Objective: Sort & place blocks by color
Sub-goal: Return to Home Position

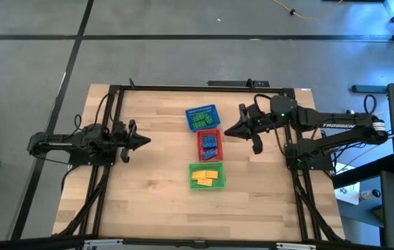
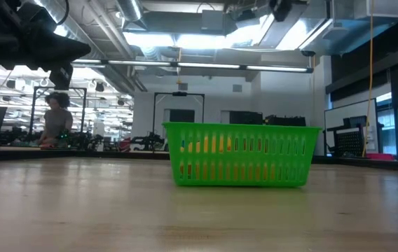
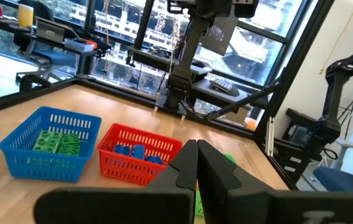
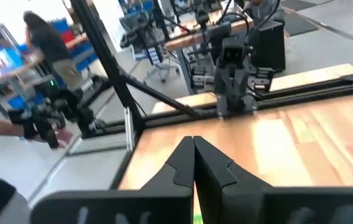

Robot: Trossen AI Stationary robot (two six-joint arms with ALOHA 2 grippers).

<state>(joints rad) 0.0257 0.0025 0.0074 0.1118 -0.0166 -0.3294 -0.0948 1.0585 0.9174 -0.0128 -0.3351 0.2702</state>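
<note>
Three mesh baskets stand in a row at the table's middle. The blue basket holds green blocks. The red basket holds blue blocks. The green basket holds yellow blocks. My left gripper hovers shut, left of the baskets. My right gripper hovers shut just right of the red basket. Both hold nothing.
A black frame runs along the table's far edge and down both sides by the arm bases. Bare wood lies left of the baskets and toward the near edge. A person stands in the room beyond the table.
</note>
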